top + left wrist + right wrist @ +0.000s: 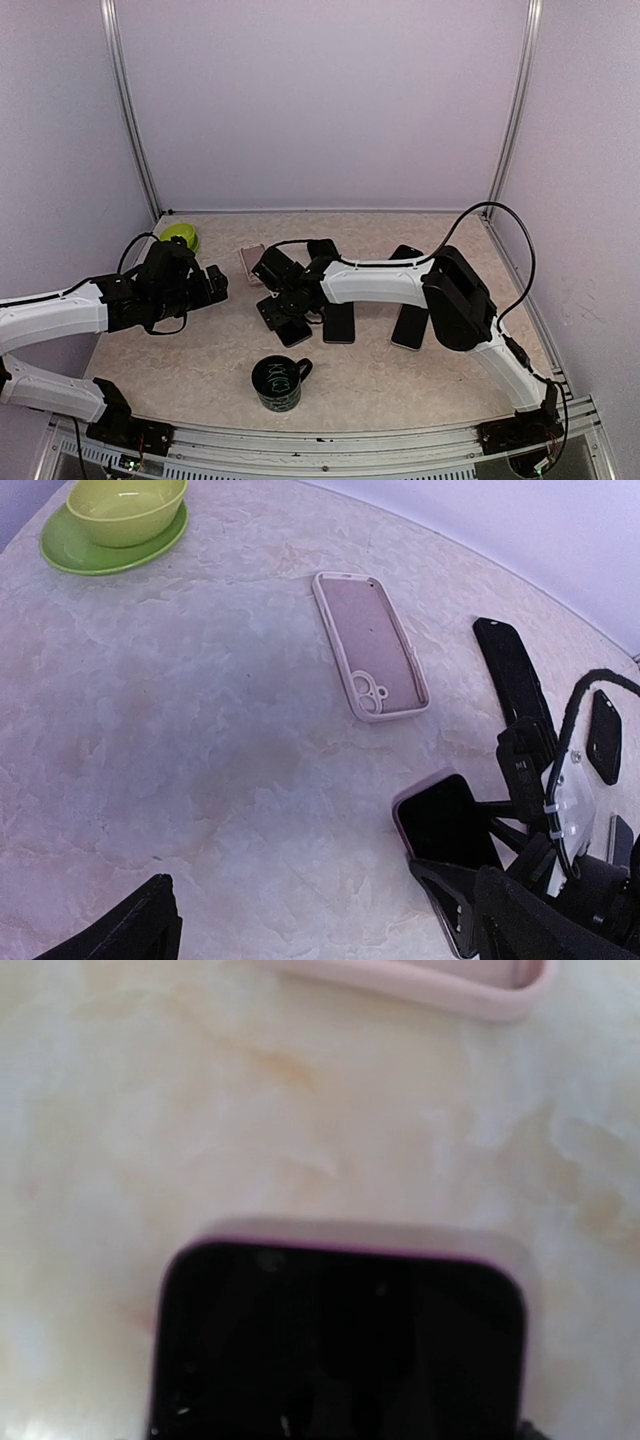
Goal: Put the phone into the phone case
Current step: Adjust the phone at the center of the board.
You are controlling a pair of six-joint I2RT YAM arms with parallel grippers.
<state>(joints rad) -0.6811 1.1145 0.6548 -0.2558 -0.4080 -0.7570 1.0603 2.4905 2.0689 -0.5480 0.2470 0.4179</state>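
Pink-rimmed and dark face up, the phone (pixel 445 820) fills the right wrist's view. It appears to lie flat on the marbled table (pixel 200 350), on the near side of the pink phone case (pixel 372 645), close to it but not touching.

The right gripper (pixel 283 308) sits low over the phone's far end. Its jaws are drawn partway in against the two long edges, which reads as a grip across the width. The right arm (pixel 380 282) reaches over from its base, elbow bent well to the right of the case and forearm stretched level toward it. The left gripper (pixel 214 283) hangs spread wide and empty just left of the case, its arm folded low.

To do this step well, the hold looks to need squaring before any lift, so the phone comes up level and does not swing. The case lies open side up with its camera cutout (pixel 368 693) at the near end, and the phone's lens end would have to match that. Seating one corner first and then pressing flat seems the safer way. The left gripper is well placed to pin the case.
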